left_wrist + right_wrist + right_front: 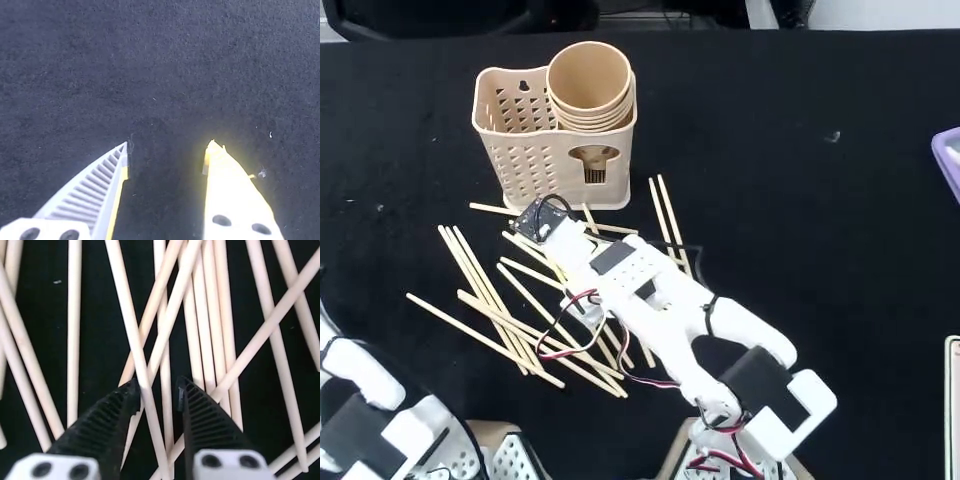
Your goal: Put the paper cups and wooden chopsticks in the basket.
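Fingers of my right gripper stand narrowly apart, one chopstick lying between them. Left gripper gapes over bare cloth.

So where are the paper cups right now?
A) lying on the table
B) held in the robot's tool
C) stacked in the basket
C: the cups sit stacked one inside another, upright in one end of the basket.
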Robot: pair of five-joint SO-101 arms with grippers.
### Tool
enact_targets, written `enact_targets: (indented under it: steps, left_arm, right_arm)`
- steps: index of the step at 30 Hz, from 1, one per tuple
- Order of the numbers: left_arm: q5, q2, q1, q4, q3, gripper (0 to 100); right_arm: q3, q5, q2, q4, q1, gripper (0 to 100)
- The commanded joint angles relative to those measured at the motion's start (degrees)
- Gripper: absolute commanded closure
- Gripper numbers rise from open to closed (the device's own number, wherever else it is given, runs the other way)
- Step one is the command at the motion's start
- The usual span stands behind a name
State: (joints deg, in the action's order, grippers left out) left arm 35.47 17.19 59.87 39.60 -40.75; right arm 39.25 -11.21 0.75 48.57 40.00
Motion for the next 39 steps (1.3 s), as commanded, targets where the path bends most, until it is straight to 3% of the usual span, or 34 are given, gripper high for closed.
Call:
enact_targets:
  steps: [1, 5, 21, 28, 34, 39]
  left_arm:
    - [0.0, 1.9, -0.5, -0.7, 0.6, 76]
    - [0.0, 1.9, -0.5, -0.7, 0.6, 76]
    - [0.0, 1.9, -0.5, -0.9, 0.6, 76]
    - [0.0, 1.9, -0.5, -0.8, 0.6, 76]
    - [0.0, 1.9, -0.5, -0.8, 0.6, 76]
    - [0.0, 1.9, -0.5, -0.9, 0.6, 76]
  right_arm:
    - [-2.5, 0.0, 0.0, 1.0, 0.9, 87.5]
    - [-2.5, 0.0, 0.5, 1.0, 0.9, 99.2]
    - [5.7, 0.0, 16.3, 0.9, 0.9, 98.8]
    - [7.1, 0.0, 14.8, -2.0, 1.8, 98.5]
    - [7.0, 0.4, 9.3, -4.5, 7.5, 89.8]
    - [4.4, 0.4, 6.5, -3.3, 7.4, 82.1]
